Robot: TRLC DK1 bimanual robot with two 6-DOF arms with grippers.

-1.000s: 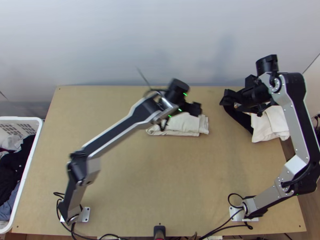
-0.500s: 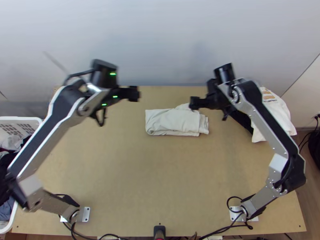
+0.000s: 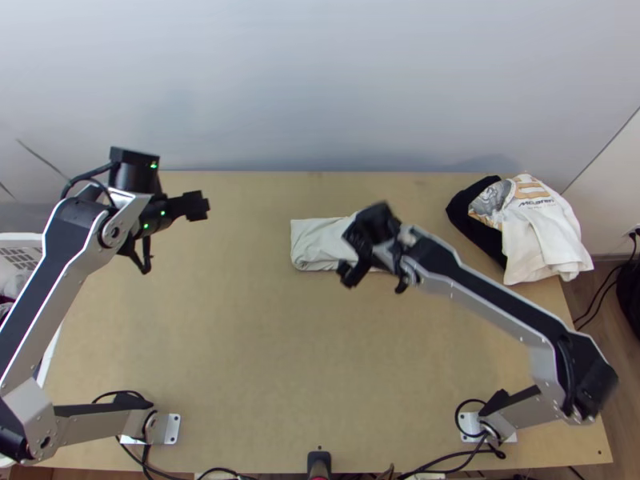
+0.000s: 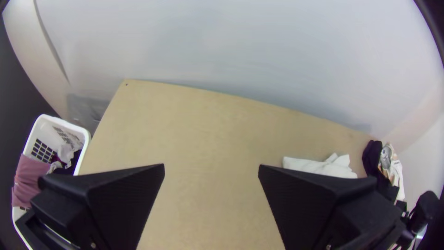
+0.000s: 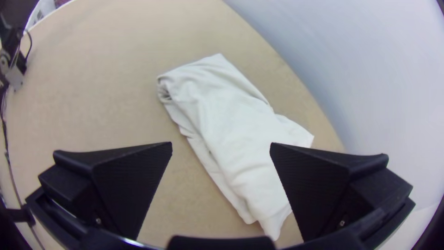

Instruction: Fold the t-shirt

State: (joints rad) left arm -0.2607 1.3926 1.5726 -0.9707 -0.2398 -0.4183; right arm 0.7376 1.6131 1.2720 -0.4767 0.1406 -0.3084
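In the top view a white t-shirt [image 3: 314,241] lies folded into a narrow bundle near the table's middle, its right part hidden under the right arm. My right gripper [image 3: 349,258] is above that shirt's near side. The left gripper [image 3: 197,206] hangs over the table's far left, well away from the cloth. In the left wrist view my left gripper [image 4: 212,169] is open and empty, with the shirt [image 4: 319,166] beyond one finger. The right wrist view has my right gripper [image 5: 221,148] open, the folded shirt [image 5: 226,125] lying below and between its fingers, not held.
At the table's right far corner lie a white printed garment [image 3: 544,228] and a black one [image 3: 462,210], heaped together. A white basket [image 4: 84,134] with clothes, one of them pink [image 4: 31,178], stands beyond the left edge. Cables run along the near edge.
The left arm has swung left, away from over the folded shirt. My right gripper has come from the garments at the right to the shirt in the middle.
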